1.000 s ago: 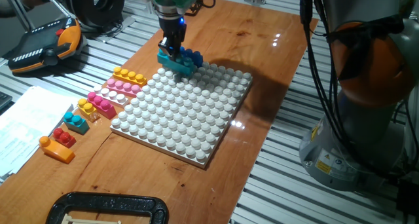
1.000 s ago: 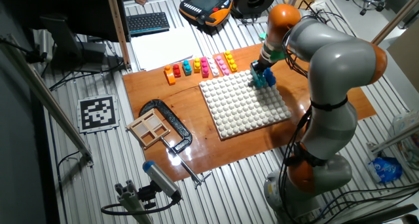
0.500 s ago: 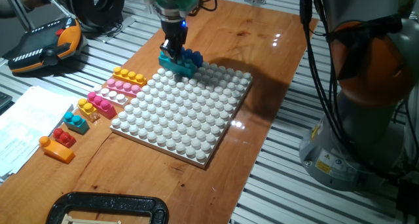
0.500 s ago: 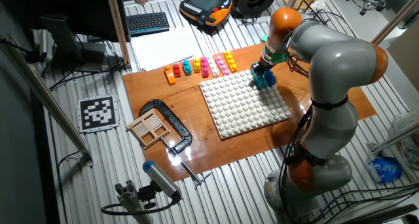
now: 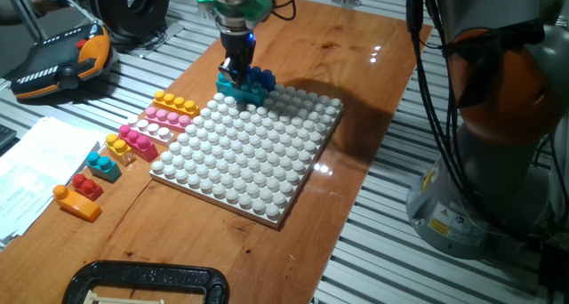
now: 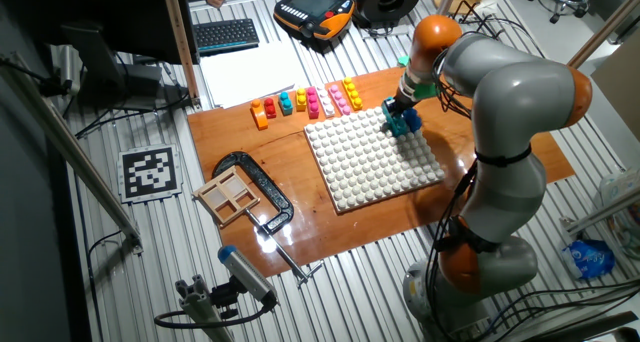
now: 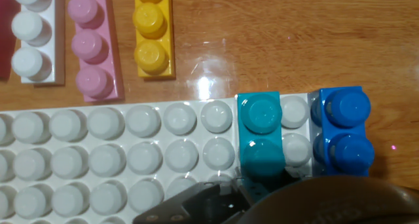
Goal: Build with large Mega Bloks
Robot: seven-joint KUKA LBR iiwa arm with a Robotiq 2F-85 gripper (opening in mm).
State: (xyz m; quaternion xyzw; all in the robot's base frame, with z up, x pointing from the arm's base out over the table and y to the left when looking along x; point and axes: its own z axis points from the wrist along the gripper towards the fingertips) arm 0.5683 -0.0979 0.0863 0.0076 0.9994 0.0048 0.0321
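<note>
My gripper (image 5: 235,71) stands at the far left corner of the white baseplate (image 5: 249,157), shut on the middle of a teal brick (image 5: 236,89) that sits on the plate's studs. A blue brick (image 5: 261,77) sits on the plate right beside it. In the hand view the teal brick (image 7: 260,135) and the blue brick (image 7: 343,131) stand one stud column apart at the plate's edge (image 7: 118,149), and my gripper (image 7: 258,185) shows only as dark parts at the bottom. The other fixed view shows the gripper (image 6: 403,104) over the teal brick (image 6: 406,123).
Loose bricks lie in a row left of the plate: yellow (image 5: 175,102), pink (image 5: 164,117), white (image 5: 156,130), magenta (image 5: 138,140), small teal (image 5: 104,166), red (image 5: 86,186), orange (image 5: 76,203). Papers (image 5: 36,171), a black clamp (image 5: 142,282) and a teach pendant (image 5: 62,60) lie around.
The gripper has moved slightly down with the teal brick, which now sits lower and flatter on the studs. The other bricks have not moved.
</note>
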